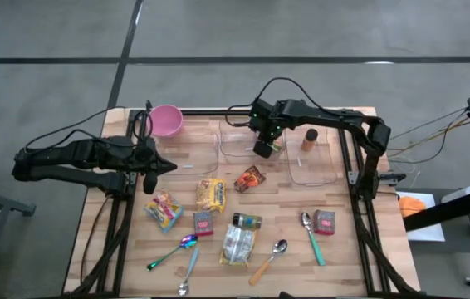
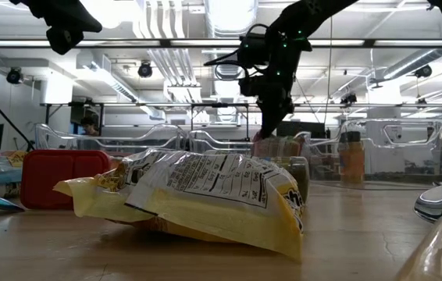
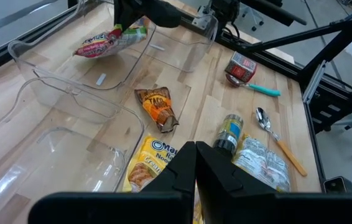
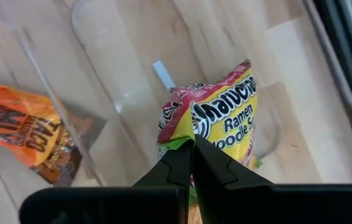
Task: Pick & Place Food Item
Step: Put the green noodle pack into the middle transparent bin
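Right wrist view shows the ramen noodle packet [image 4: 222,118] pinched at its edge by the right gripper [image 4: 193,144], hanging over a clear container [image 4: 101,74]. Seen from above, this sits upper centre of the frame, over the middle container [image 1: 239,149] on the wooden surface [image 1: 343,249]. An orange taco packet [image 1: 250,178] lies just below. At left, the left gripper [image 1: 168,165] waits, fingers pressed together.

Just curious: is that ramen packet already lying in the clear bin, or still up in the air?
In the air: the right pincer is shut on the ramen packet, dangling over the clear bin.
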You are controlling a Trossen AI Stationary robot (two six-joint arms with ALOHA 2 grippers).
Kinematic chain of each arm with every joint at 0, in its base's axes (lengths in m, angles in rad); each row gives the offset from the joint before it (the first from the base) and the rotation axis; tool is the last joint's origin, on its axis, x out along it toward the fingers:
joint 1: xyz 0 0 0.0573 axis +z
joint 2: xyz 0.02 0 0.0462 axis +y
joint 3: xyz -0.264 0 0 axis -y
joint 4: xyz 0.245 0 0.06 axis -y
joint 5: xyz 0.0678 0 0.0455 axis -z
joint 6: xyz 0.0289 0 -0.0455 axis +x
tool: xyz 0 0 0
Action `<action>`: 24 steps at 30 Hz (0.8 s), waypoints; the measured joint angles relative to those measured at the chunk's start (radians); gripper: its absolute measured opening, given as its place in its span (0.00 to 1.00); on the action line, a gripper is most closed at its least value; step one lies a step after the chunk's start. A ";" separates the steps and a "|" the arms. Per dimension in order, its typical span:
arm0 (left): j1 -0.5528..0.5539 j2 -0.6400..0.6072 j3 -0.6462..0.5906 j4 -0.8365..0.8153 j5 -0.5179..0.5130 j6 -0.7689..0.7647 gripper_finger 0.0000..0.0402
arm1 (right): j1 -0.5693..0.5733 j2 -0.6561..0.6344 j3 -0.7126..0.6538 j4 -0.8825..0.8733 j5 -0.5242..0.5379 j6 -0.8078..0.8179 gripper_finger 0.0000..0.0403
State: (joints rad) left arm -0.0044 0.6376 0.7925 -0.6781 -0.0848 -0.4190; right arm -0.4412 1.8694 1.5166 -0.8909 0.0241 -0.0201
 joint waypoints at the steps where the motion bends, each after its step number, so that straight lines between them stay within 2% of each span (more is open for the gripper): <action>1: 0.000 0.000 0.000 0.000 0.000 0.000 0.05 | 0.000 0.000 0.000 0.000 -0.002 0.000 0.02; 20: 0.000 0.000 0.000 0.000 0.000 0.000 0.05 | 0.008 0.000 -0.079 0.011 -0.065 0.051 0.02; 24: 0.000 0.000 0.000 0.000 0.000 0.000 0.05 | 0.012 0.000 -0.085 0.032 -0.115 0.047 0.02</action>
State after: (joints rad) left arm -0.0040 0.6373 0.7925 -0.6785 -0.0845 -0.4189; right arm -0.4287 1.8694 1.4320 -0.8586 -0.0905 0.0271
